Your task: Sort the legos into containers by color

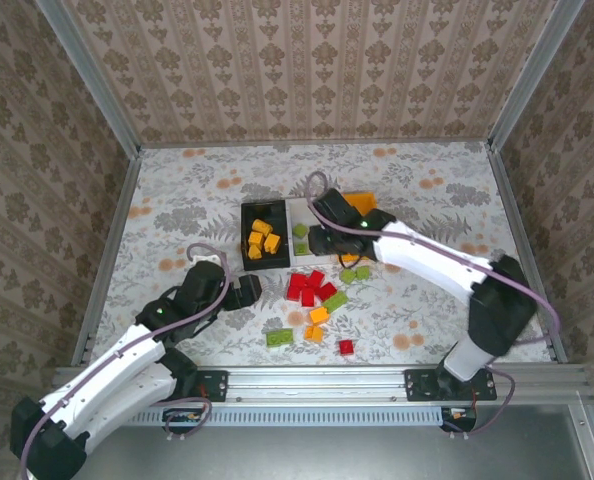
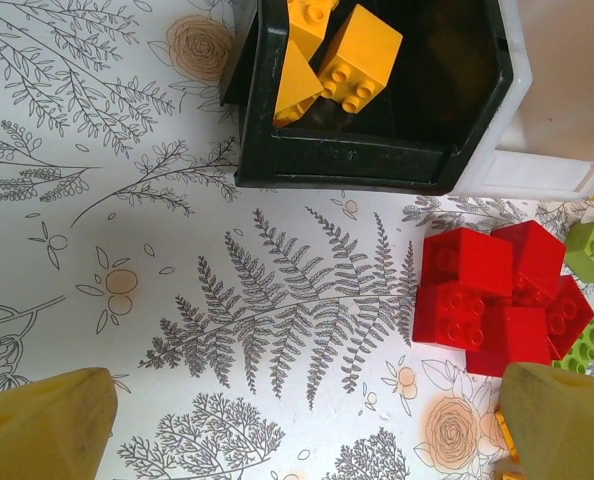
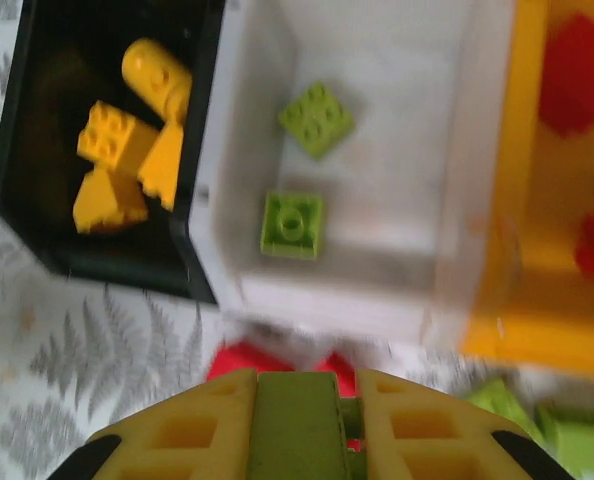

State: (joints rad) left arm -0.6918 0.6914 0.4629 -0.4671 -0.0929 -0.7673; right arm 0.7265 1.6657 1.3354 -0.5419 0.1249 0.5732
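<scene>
My right gripper is shut on a light green lego, above the white container. Two green legos lie in that container. The black container on its left holds orange-yellow legos. The orange container on its right holds red ones. From above, the right gripper hangs over the near edge of the white container. My left gripper is open over bare cloth. It sits left of a cluster of red legos, with nothing between its fingers.
Loose legos lie in front of the containers: a red cluster, green ones, orange ones and a single red one. The floral tablecloth is fenced by metal rails and wallpapered walls.
</scene>
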